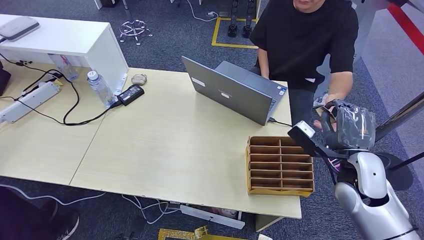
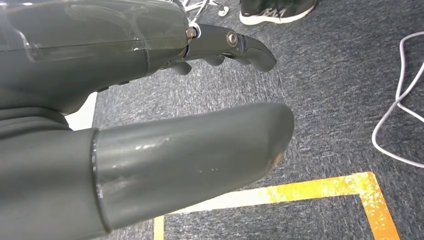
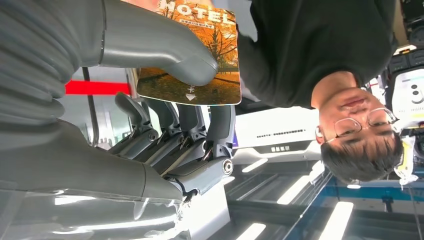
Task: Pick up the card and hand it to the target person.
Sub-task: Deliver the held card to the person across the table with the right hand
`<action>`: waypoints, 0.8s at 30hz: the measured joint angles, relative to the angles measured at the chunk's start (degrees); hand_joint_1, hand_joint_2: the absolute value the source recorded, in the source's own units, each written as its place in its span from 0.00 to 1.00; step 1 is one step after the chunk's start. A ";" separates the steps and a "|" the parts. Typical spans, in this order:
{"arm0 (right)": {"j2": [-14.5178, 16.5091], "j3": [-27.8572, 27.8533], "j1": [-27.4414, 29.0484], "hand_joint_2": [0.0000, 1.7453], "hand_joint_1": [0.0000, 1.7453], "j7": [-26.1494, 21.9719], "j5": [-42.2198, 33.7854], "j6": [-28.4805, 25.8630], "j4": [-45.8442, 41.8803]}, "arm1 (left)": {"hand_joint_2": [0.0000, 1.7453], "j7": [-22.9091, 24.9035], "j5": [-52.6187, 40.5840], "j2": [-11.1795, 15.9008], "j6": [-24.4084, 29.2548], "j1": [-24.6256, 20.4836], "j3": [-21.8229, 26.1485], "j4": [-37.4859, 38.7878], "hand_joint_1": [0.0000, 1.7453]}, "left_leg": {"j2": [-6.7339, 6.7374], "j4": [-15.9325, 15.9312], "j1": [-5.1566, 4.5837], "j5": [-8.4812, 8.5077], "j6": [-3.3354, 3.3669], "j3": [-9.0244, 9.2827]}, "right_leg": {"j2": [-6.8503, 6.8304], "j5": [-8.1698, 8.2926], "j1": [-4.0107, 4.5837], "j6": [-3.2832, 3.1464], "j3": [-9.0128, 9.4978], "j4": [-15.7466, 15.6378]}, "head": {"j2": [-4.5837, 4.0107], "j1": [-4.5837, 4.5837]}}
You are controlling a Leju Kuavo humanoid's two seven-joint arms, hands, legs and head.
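We have the card (image 3: 192, 55) pinched in our right robot hand (image 3: 165, 110), the thumb pressed on its printed face and the fingers (image 3: 200, 130) behind it, raised off the right end of the worktop (image 1: 165, 145) towards the person (image 1: 305, 40) in black. In the head view that robot hand (image 1: 345, 127) sits just beside the person's hand (image 1: 327, 102), which reaches in close, though we cannot tell whether it has touched the card yet. The main risk, as we judge it, is letting go too soon: the thumb covers only a small patch near one edge, so if we loosen before the person has a firm hold, the card could slide out and drop to the floor beside the wooden tray (image 1: 280, 165). Holding on too hard is the opposite danger, since a pull against a tight pinch may bend the card. A jerk of the arm could also knock the person's hand. Our left robot hand (image 2: 150, 125) hangs over the carpet, fingers apart and holding nothing.
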 joint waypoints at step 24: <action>3.36 4.57 -5.03 1.00 0.00 -0.76 -1.30 -1.43 16.44 | 0.00 -0.16 -1.02 0.02 -0.64 -0.09 -0.18 0.00 0.00 | -0.02 0.00 0.00 0.00 0.00 -0.05 | -0.01 0.00 0.00 0.00 -0.05 0.00 | 0.00 0.00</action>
